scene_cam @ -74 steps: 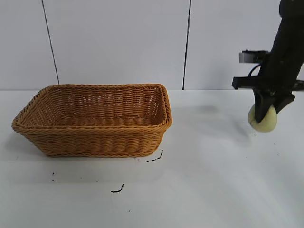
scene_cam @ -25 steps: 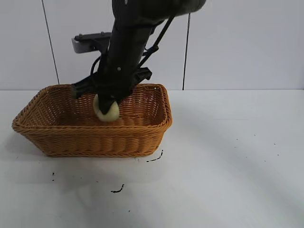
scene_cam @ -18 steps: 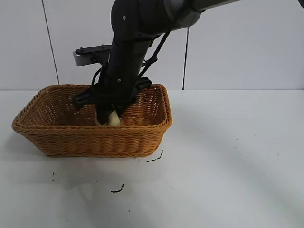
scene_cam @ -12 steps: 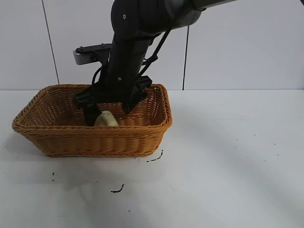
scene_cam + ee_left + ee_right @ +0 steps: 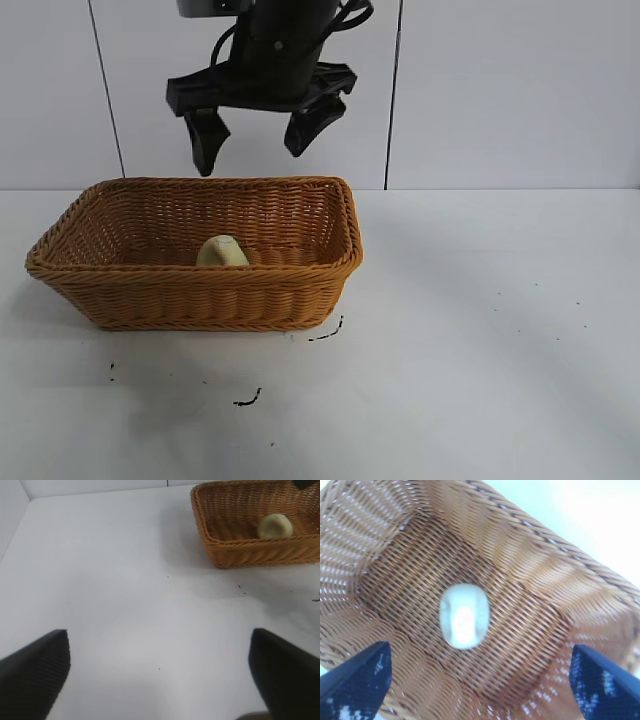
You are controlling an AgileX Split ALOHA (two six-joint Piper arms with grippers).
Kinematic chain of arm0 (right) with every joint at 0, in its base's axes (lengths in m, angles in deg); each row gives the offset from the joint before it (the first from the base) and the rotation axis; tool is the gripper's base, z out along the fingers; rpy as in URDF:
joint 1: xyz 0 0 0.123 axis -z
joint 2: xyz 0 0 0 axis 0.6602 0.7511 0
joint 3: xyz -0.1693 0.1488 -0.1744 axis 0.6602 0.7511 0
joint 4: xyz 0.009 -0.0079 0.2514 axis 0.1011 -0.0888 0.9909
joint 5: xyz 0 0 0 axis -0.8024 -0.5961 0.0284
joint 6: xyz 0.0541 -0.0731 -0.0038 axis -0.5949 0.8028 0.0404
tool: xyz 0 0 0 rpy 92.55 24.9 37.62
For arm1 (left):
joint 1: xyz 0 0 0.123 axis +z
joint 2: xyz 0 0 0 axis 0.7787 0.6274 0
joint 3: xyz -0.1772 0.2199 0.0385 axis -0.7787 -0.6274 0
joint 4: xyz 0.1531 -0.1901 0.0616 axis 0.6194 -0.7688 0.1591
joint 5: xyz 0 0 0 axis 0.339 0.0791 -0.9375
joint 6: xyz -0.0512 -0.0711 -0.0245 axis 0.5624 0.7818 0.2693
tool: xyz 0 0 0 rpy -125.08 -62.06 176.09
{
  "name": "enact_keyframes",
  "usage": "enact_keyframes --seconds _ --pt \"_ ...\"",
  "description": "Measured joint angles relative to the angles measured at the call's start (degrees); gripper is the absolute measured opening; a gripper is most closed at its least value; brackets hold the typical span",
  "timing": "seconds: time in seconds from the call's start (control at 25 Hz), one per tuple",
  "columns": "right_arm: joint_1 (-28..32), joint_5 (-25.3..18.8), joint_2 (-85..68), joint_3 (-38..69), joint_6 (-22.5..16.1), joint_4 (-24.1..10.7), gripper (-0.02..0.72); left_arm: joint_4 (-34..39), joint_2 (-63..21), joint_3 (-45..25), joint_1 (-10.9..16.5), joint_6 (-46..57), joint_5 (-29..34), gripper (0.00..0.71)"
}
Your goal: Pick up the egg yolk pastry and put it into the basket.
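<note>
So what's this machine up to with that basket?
The job looks finished. The egg yolk pastry lies on the floor of the wicker basket. The right pincer hangs open and empty above the basket, touching nothing. The left pincer is open too, parked over bare table well away from the basket.

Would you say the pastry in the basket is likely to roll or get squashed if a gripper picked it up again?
The pastry looks rounded, so it may roll when nudged, though the ribbed floor of the basket probably steadies it. Its matte, pale surface suggests something soft, likely to dent under a firm squeeze. It seems small and probably light.
</note>
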Motion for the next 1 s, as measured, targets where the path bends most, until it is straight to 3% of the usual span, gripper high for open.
enact_keyframes --seconds 0.12,0.6,0.84,1.0 --pt "2.8 -3.9 0.0 -1.9 -0.4 -0.4 0.695 0.0 0.0 0.0 0.0 0.0 0.0 0.697" --pt "21.1 -8.8 -0.1 -2.6 -0.4 -4.5 0.695 0.0 0.0 0.0 0.0 0.0 0.0 0.697" --pt "30.4 -11.8 -0.1 -2.6 -0.4 -2.5 0.695 0.0 0.0 0.0 0.0 0.0 0.0 0.697" --pt "33.4 -12.9 -0.1 -2.6 -0.4 -1.0 0.695 0.0 0.0 0.0 0.0 0.0 0.0 0.697"
